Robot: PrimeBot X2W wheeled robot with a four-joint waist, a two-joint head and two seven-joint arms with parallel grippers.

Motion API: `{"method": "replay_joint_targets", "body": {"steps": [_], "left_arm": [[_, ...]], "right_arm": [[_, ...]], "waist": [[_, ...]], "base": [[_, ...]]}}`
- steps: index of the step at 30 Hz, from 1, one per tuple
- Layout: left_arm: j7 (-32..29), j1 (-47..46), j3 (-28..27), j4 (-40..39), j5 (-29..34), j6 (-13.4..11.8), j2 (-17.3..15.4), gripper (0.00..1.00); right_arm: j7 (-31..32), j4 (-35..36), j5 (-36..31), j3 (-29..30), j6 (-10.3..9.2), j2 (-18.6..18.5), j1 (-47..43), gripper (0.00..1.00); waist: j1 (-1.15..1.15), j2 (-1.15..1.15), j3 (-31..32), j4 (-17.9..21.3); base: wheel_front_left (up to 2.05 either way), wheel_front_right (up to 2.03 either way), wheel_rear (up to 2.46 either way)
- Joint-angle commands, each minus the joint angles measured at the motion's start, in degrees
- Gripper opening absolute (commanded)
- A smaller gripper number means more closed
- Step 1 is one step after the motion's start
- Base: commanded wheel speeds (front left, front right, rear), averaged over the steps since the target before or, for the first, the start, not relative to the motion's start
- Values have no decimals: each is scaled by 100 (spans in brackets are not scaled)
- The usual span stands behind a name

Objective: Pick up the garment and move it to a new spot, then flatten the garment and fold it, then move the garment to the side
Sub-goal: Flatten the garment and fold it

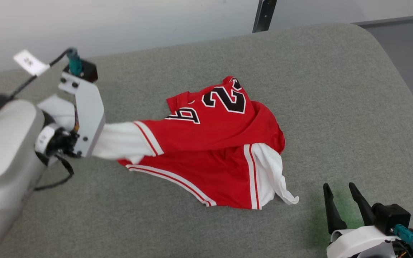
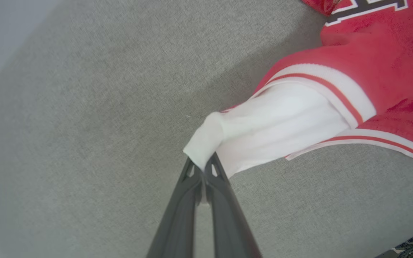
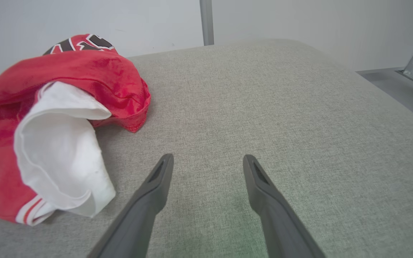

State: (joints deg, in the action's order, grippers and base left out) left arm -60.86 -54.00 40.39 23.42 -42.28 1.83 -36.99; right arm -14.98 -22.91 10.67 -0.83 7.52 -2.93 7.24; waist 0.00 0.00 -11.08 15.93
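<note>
Head view: one red jersey T-shirt [image 1: 213,143] lies rumpled mid-way across a grey padded surface [image 1: 335,89]. Its long axis runs left to right. One white sleeve [image 1: 120,141] stretches toward the left arm's wrist bracket [image 1: 86,111], which hides the fingertips. The second sleeve [image 1: 269,172] trails toward the right gripper [image 1: 339,186]. A dark post [image 1: 264,14] stands beyond the far edge.

Left wrist view: the left gripper [image 2: 203,165] is pinched tight on the white sleeve's tip.

Right wrist view: the right gripper's two fingers [image 3: 156,186] stand wide apart and empty over bare fabric, with the shirt to their left, not touching.
</note>
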Motion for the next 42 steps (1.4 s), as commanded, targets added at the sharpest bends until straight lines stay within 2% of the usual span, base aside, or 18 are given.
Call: {"method": "replay_joint_targets", "body": {"steps": [1, 6, 7, 12, 19, 21, 22, 25, 26, 27, 33, 42], "left_arm": [[52, -133, 18, -12, 76, 73, -29, 0], [452, -566, 223, -6, 375, 418, -78, 0], [549, -629, 264, 47, 421, 453, -85, 7], [1089, -918, 569, 355, 606, 553, -94, 0], [1597, -1036, 957, 1006, 387, 563, -39, 16], [1731, -1000, 1048, 1178, 272, 564, -8, 27], [1814, -982, 1078, 1283, 244, 564, 3, 36], [2035, -915, 1153, 1577, 110, 565, 83, 48], [2107, -924, 1202, 1647, 111, 565, 99, 85], [2174, -943, 1208, 1757, 79, 564, 113, 100], [2445, -1091, 1249, 2105, -58, 565, 260, 100], [3206, -966, 1169, 2393, -427, 565, 500, 100]], "right_arm": [[-31, -1, 52, -25, -6, 10, 51, 100], [-31, -3, 60, -64, -6, 10, 125, 100], [-31, -1, 62, -72, -6, 9, 137, 100], [-31, -7, 58, -97, -6, 9, 163, 100], [-31, -6, 96, -170, -6, 11, 182, 100], [-31, 2, 99, -181, -6, 10, 184, 100], [-31, 2, 107, -187, -6, 10, 194, 100], [-31, -12, 114, -186, -6, 10, 218, 100], [-31, -18, 113, -192, -6, 11, 221, 100], [-31, -24, 109, -199, -6, 10, 224, 100], [-31, -105, 56, -181, -6, 9, 235, 100], [-30, -180, -30, -103, -6, 8, 111, 100]], "waist": [[0, 0, -30, 20], [0, 0, -150, 121], [0, 0, -177, 147], [0, 0, -296, 299], [0, 0, -431, 488], [0, 0, -458, 517], [0, 0, -470, 525], [0, 0, -494, 526], [0, 0, -497, 520], [0, 0, -494, 511], [0, 0, -392, 390], [0, 0, 70, 39]], "base": [[0, 0, 0], [0, 0, 0], [0, 0, 0], [0, 0, 0], [0, 0, 0], [0, 0, 0], [0, 0, 0], [0, 0, 0], [0, 0, 0], [0, 0, 0], [0, 0, 0], [0, 0, 0]]}}
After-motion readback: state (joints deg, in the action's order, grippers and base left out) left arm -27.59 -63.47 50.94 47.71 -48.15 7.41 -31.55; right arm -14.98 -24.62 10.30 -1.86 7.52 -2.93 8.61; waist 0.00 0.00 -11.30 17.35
